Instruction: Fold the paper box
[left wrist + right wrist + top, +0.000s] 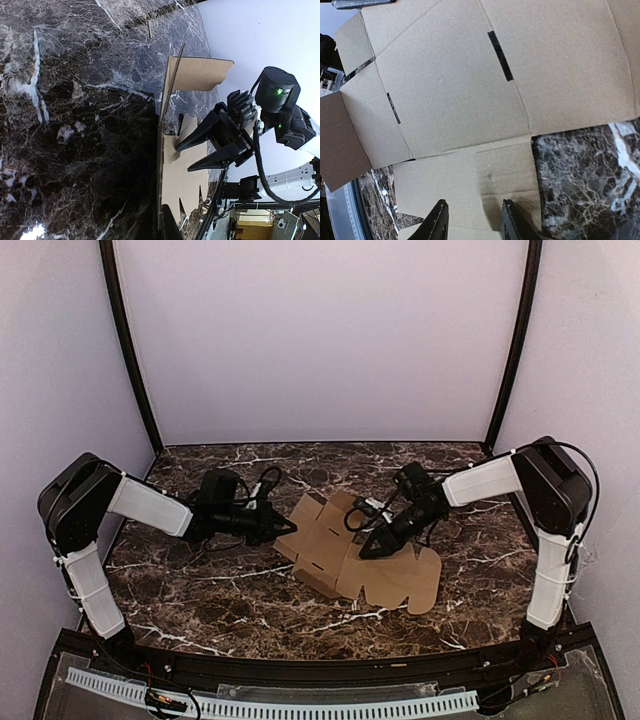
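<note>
The paper box (392, 578) is a brown die-cut sheet lying mostly flat at the table's middle, with its left panels tilted up. My left gripper (288, 528) is shut on the sheet's left edge. In the left wrist view that edge of the paper box (186, 187) runs straight down into my left gripper (164, 224). My right gripper (368, 552) points down onto the sheet's middle. Its jaws are open over a bare panel of the paper box (470, 90), and nothing is held in the right gripper (474, 222). The right gripper (183, 159) also shows in the left wrist view, tips just above the cardboard.
The dark marble table (200, 580) carries only the sheet. Two black frame posts (130, 350) rise at the back corners before pale walls. A black rail with a white toothed strip (300, 705) runs along the near edge.
</note>
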